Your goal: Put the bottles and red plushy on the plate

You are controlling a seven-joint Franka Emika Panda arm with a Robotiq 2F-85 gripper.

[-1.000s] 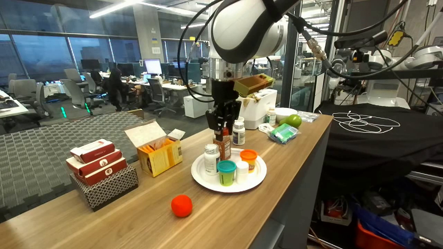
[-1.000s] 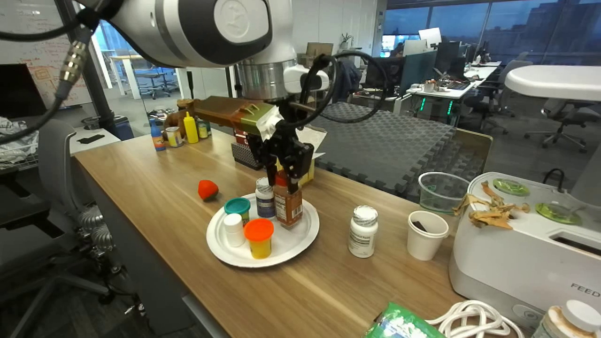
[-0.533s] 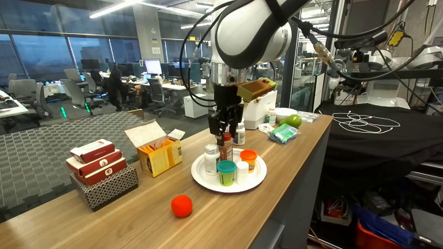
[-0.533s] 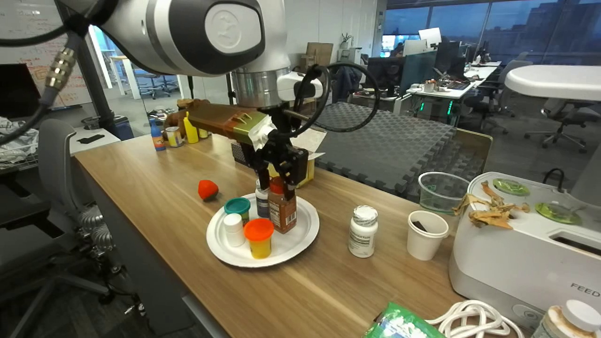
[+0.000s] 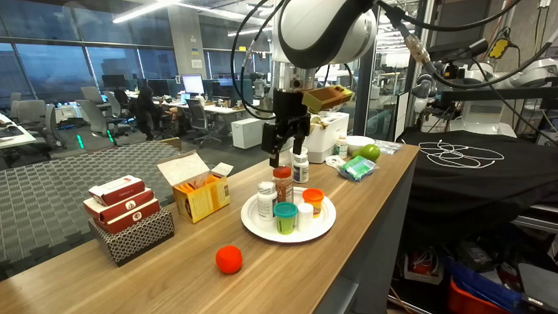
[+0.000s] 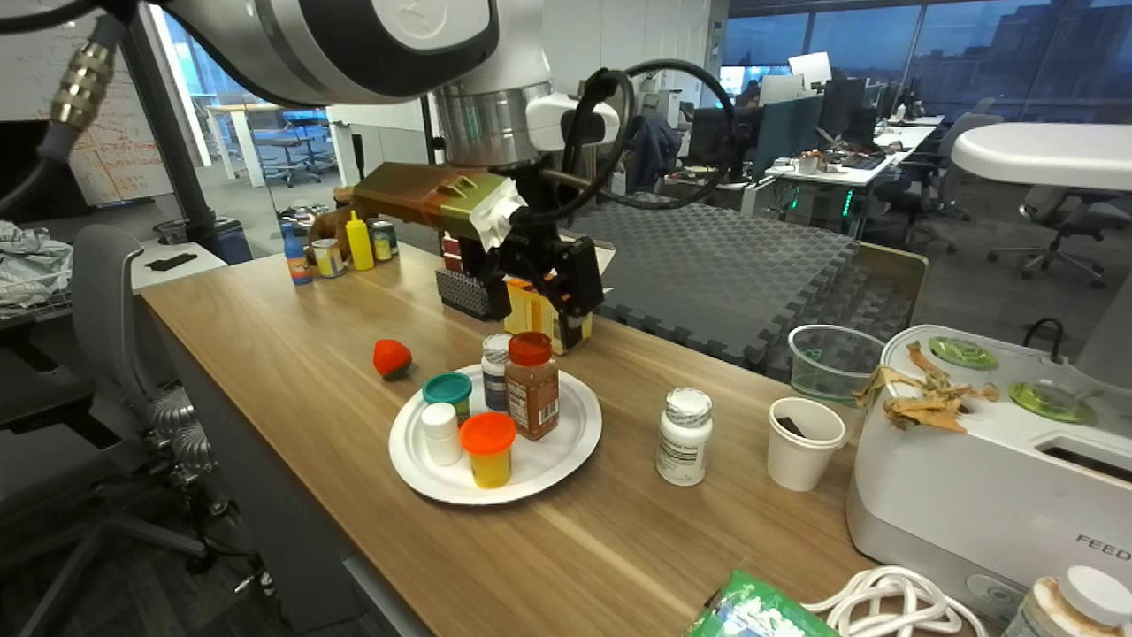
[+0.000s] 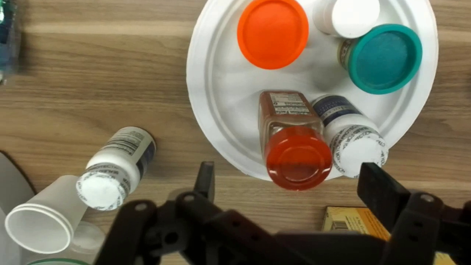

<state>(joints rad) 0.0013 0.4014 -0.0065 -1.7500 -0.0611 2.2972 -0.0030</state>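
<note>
Five pieces upright on the white plate (image 6: 553, 460): red-capped spice bottle (image 6: 532, 394), white supplement bottle (image 5: 267, 201), teal-lidded tub (image 5: 285, 218), orange-lidded tub (image 6: 489, 449), small white bottle (image 6: 440, 433). Two pieces outstanding, both on the wooden tabletop (image 6: 301, 345): a second supplement bottle (image 6: 684, 438), near the plate but apart from it, and the red plushy (image 5: 229, 259), roughly opposite. Gripper (image 5: 286, 155) hangs above the spice bottle, jaws spread wide, nothing between them. Likely stage: a release just done, two pickups to go. Chief hazard: a sideways move without enough height, a finger catching the red cap or the white one next to it. Those two stand so close (touching or not, can't tell) that one falling would probably take the other along. Second supplement bottle: paper cup (image 6: 803, 442) near it, so a wide-set finger coming down off-centre might tip the cup. Bare plate lies mostly toward that bottle's side; set on the raised rim, it would probably lean or topple. Plushy looks round; a lopsided pinch could send it rolling, possibly over the tabletop's edge.
</note>
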